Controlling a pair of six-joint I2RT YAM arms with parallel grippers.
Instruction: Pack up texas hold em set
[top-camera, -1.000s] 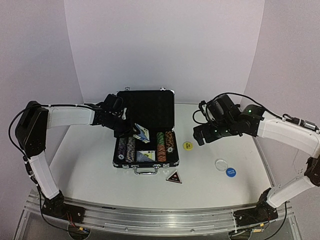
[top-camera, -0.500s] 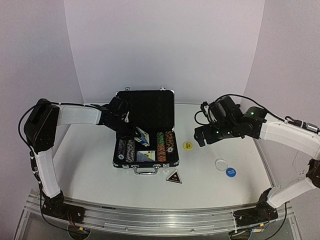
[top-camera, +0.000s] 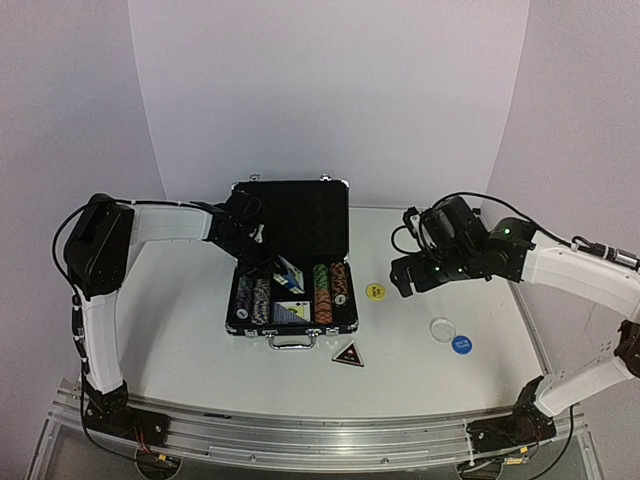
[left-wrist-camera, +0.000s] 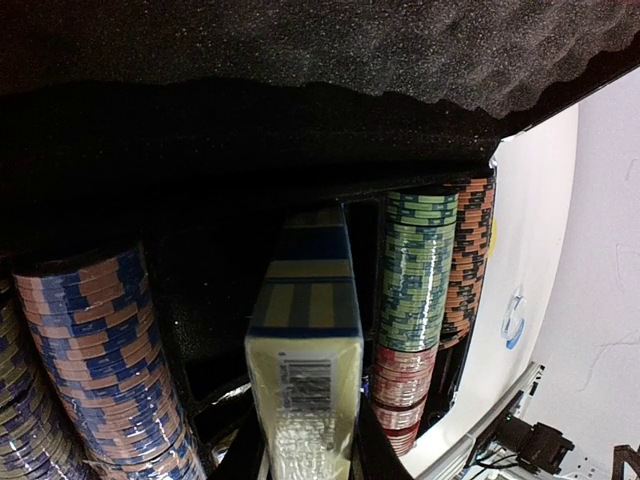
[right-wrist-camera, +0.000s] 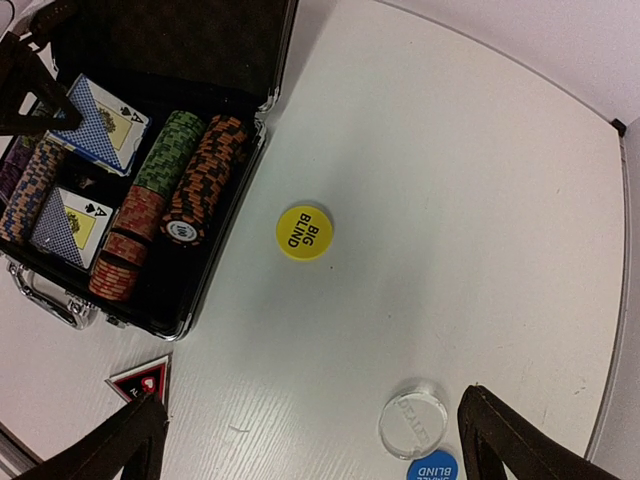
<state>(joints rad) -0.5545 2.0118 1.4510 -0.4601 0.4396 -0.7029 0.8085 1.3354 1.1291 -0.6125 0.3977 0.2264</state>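
Note:
The black briefcase (top-camera: 291, 331) lies open with rows of striped poker chips (top-camera: 321, 287) inside. My left gripper (top-camera: 264, 260) is shut on a blue card deck (left-wrist-camera: 304, 330), holding it tilted over the case's middle compartment between the chip rows (left-wrist-camera: 425, 270). Another blue deck (top-camera: 290, 312) lies flat in the front of that compartment. My right gripper (right-wrist-camera: 315, 445) hangs open above the table, right of the case. Under it lie the yellow disc (right-wrist-camera: 303, 232), the clear disc (right-wrist-camera: 413, 421), and the blue disc (right-wrist-camera: 432, 468). The dark triangular marker (top-camera: 348, 354) lies in front of the case.
The case lid (top-camera: 295, 212) stands upright at the back, lined with dark foam. The case handle (top-camera: 290, 342) faces the near edge. White walls close in the table at the back and both sides.
My left arm's elbow has swung in toward the case, with the deck still gripped and slightly deeper in the case. The right gripper has barely moved, still open.

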